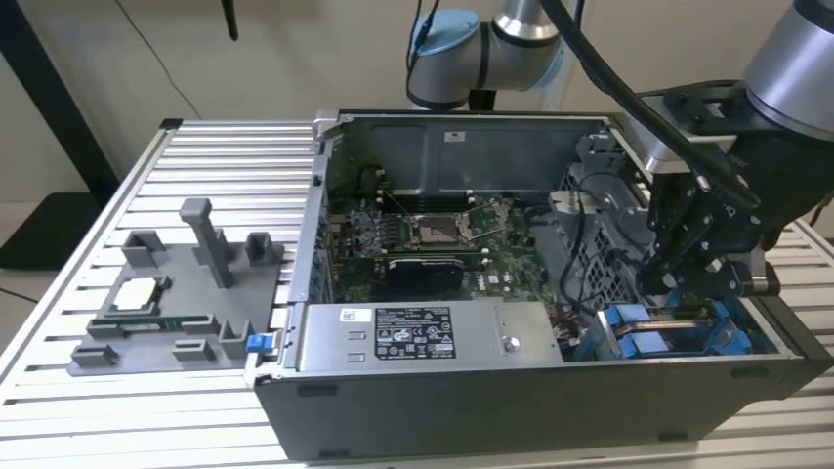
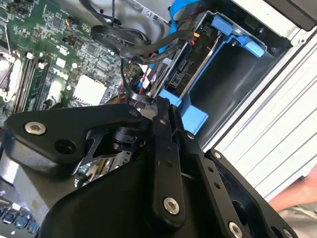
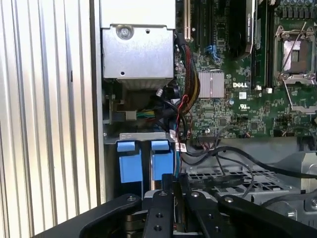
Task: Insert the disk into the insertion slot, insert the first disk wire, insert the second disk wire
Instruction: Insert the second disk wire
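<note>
on a ribbed metal surface (image 1: 195, 410) the open case (image 1: 521, 410) holds the disk (image 2: 195, 59), already down in the slot (image 1: 678, 332); the fingers (image 2: 161, 111) look clenched just above it, on what i cannot tell; the disk is likely rigid, heavy, shock-sensitive, best held by its blue frame.

Black cables (image 2: 148, 49) are crowding the insertion slot (image 2: 233, 79) mouth; gripper (image 1: 690, 278) is hanging above it, cage wall (image 3: 233, 178) closing in beside.

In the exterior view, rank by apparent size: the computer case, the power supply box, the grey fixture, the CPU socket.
1. Computer case
2. Grey fixture and power supply box: look alike, not ranked
3. CPU socket, smallest
</note>
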You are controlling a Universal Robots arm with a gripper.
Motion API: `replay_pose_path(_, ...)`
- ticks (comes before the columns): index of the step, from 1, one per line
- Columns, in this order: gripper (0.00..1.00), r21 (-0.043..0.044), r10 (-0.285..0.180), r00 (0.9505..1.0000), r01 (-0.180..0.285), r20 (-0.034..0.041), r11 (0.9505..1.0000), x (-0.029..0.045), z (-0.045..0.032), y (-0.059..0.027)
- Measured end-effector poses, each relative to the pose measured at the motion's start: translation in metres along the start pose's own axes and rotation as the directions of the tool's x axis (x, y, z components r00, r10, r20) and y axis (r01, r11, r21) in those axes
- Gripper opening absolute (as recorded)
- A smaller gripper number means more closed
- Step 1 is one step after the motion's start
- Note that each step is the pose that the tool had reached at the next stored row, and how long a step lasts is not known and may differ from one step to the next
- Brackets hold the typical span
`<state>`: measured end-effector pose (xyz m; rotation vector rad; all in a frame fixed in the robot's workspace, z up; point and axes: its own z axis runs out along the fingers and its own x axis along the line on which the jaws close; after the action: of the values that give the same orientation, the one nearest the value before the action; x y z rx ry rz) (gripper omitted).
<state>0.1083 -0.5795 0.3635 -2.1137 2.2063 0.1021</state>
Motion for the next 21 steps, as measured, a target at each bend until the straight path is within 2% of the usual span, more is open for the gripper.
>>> replay_pose_path(3, 0.00, 0.0210, -0.002, 1.0000, 0.002, -0.0005, 0.9998, 0.0003, 0.0014, 0.0001)
replay_pose_path(8, 0.00, 0.0462, -0.005, 1.0000, 0.005, -0.0003, 0.9989, 0.0014, 0.0051, -0.0002)
replay_pose_path(15, 0.00, 0.0486, -0.005, 1.0000, 0.005, 0.0007, 0.9988, 0.0070, 0.0105, -0.0045)
replay_pose_path(21, 0.00, 0.0537, -0.006, 1.0000, 0.006, 0.0006, 0.9985, 0.0070, 0.0147, -0.0147)
